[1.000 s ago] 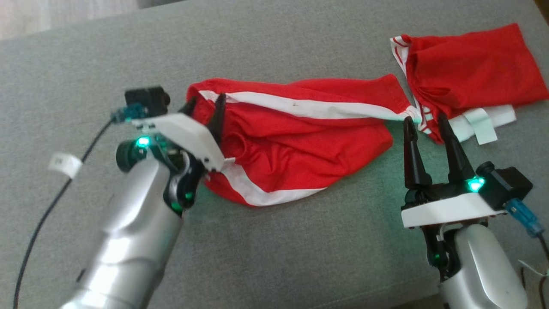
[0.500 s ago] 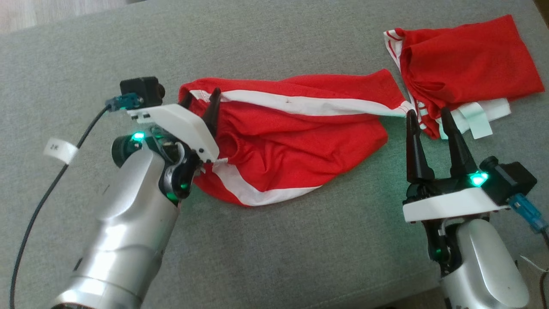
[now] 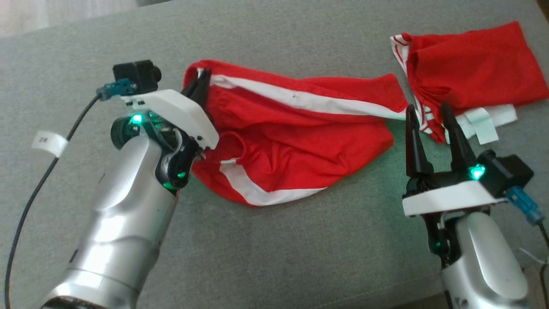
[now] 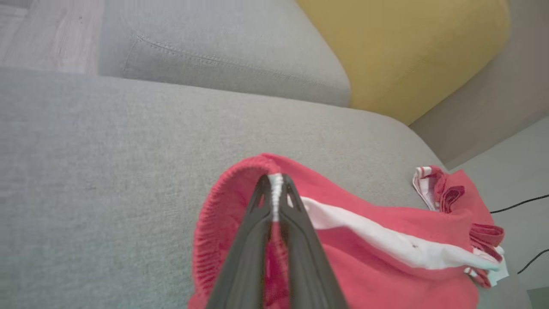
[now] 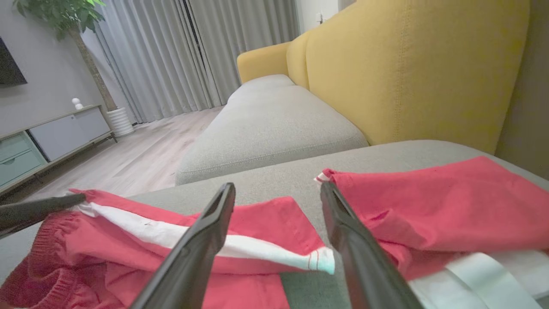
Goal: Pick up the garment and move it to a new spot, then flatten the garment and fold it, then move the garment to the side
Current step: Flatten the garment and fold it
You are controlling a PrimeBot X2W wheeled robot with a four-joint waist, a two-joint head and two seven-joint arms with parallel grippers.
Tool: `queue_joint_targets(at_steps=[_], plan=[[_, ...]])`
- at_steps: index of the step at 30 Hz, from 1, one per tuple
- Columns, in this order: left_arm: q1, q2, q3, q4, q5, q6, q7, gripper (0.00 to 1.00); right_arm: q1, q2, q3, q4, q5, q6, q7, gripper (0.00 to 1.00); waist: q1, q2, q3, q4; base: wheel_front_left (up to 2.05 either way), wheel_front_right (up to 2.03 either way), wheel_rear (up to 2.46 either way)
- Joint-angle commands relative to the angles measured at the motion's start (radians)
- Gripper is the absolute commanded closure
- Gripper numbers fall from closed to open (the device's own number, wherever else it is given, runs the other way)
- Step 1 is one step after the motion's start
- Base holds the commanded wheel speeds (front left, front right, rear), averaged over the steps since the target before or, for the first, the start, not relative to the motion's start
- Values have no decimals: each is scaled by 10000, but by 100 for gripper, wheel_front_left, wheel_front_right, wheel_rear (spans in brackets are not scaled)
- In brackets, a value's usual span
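The garment (image 3: 300,141), red shorts with a white side stripe (image 3: 309,101), lies on the grey sofa cushion (image 3: 300,240), left of centre in the head view. Its long axis runs across the cushion from the robot's left to its right. The gathered waistband (image 4: 210,214) is the left end and the narrow leg hem points right. The stripe slants a little, far at the left end and nearer the robot at the right. Below the stripe the cloth is bunched and creased, with a second white band curving along its near edge.

The left claw (image 3: 202,81) is clenched on the waistband's far left corner, exactly where the stripe meets the elastic (the left wrist view shows the white edge pinched between the two fingertips).

The right claw (image 3: 428,109) is released, its fingers spread wide and grasping nothing. It sits at the hem end, with the stripe's tip just beside its left finger.

A second red cloth (image 3: 472,68) lies just beyond, at the far right, over some white strips (image 3: 484,120). A yellow backrest (image 5: 407,77) rises behind the cushion.
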Motion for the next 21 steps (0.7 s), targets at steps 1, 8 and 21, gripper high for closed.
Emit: queue_joint_targets(at_steps=[1, 8, 21], plan=[[-302, 385, 149, -584, 100, -114, -141, 100, -369, -18, 172, -207, -99, -9, -107, 0, 0, 0, -75, 128, 0, 0, 0], [490, 746, -338, -1880, 445, -315, -282, 100, -646, -18, 253, 394, -257, -9, -107, 0, 0, 0, -167, 517, 0, 0, 0], [2281, 1291, -1029, -4301, 966, -161, -597, 100, -1297, -331, -166, 1879, -73, -9, 494, 0, 0, 0, -279, 1070, 0, 0, 0]])
